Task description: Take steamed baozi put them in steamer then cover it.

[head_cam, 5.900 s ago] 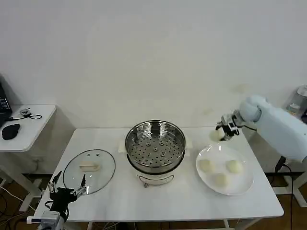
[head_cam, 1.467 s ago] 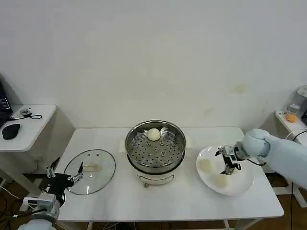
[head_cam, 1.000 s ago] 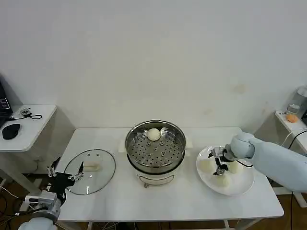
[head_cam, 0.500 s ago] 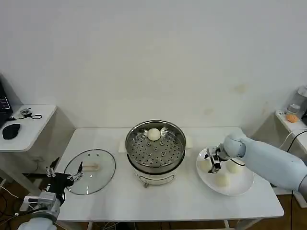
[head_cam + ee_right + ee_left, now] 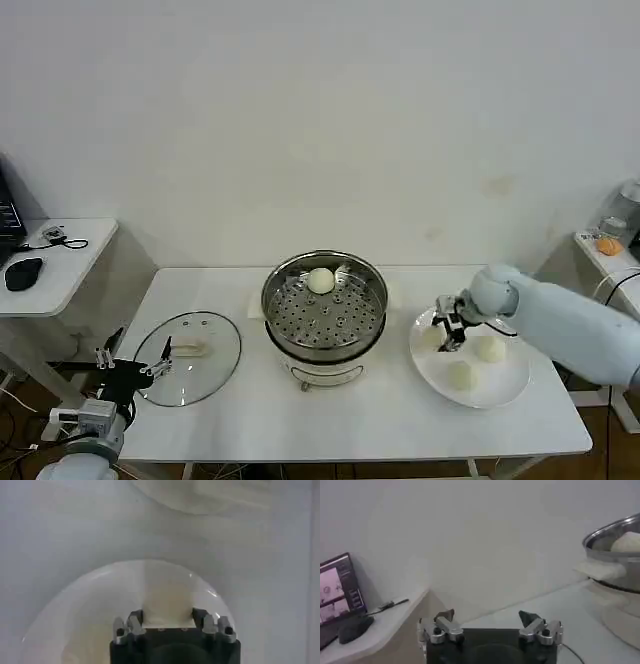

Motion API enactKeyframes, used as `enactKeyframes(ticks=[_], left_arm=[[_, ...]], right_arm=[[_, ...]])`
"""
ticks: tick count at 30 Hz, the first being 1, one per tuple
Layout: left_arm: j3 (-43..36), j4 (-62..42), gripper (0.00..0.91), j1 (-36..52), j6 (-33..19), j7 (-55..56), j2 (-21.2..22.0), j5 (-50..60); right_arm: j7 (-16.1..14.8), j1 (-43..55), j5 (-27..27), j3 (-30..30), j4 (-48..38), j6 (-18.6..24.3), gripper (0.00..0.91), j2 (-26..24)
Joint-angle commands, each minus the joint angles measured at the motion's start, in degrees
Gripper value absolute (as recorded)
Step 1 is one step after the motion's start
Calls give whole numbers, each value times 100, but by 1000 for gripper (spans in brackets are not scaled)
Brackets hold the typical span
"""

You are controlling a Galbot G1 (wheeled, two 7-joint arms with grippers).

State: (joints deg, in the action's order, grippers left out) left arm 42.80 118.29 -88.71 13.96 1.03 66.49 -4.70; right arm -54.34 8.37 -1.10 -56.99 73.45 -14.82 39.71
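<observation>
The steamer [image 5: 323, 305] stands mid-table with one steamed baozi [image 5: 320, 281] on its perforated tray. On the white plate [image 5: 505, 385] at the right lie two baozi [image 5: 489, 348] [image 5: 459, 375]. My right gripper [image 5: 447, 325] is over the plate's left part, shut on a third baozi [image 5: 167, 605], which sits squeezed between both fingers [image 5: 135, 620]. The cover [image 5: 205, 345] lies flat on the table at the left. My left gripper [image 5: 133, 358] hangs open and empty by the cover's near-left edge; from its wrist the steamer [image 5: 615, 535] shows farther off.
A side table [image 5: 60, 255] with a black mouse [image 5: 22, 273] stands to the left of the white table [image 5: 350, 420]. A small shelf with an orange object [image 5: 608, 245] is at the far right. A monitor [image 5: 337, 587] shows in the left wrist view.
One baozi went from my right gripper into the steamer. The right gripper then crossed the plate to its left-side baozi and closed on it. The left arm barely moved.
</observation>
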Motion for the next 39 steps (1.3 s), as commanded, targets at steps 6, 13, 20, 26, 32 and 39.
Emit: enactKeyframes(ticks=[6, 13, 20, 26, 32, 39], left_arm=[[-47, -78, 907, 120, -27, -5, 8, -6], [-41, -53, 907, 199, -18, 3, 7, 11], [85, -70, 907, 243, -23, 0, 2, -4], [227, -57, 907, 202, -38, -4, 4, -25], [283, -38, 907, 149, -59, -4, 39, -35], [304, 33, 907, 148, -54, 5, 87, -17]], right_arm=[[-267, 3255, -1150, -1404, 812, -119, 685, -70], [173, 3773, -2264, -1866, 1173, -594, 695, 1052], [737, 3307, -3150, -1944, 790, -1405, 695, 2447], [1154, 2689, -3616, -1885, 240, -2125, 685, 3188], [1192, 2297, -3575, -1873, -197, -2192, 685, 3587], [1267, 1893, -3534, -1833, -624, -2216, 685, 3876]])
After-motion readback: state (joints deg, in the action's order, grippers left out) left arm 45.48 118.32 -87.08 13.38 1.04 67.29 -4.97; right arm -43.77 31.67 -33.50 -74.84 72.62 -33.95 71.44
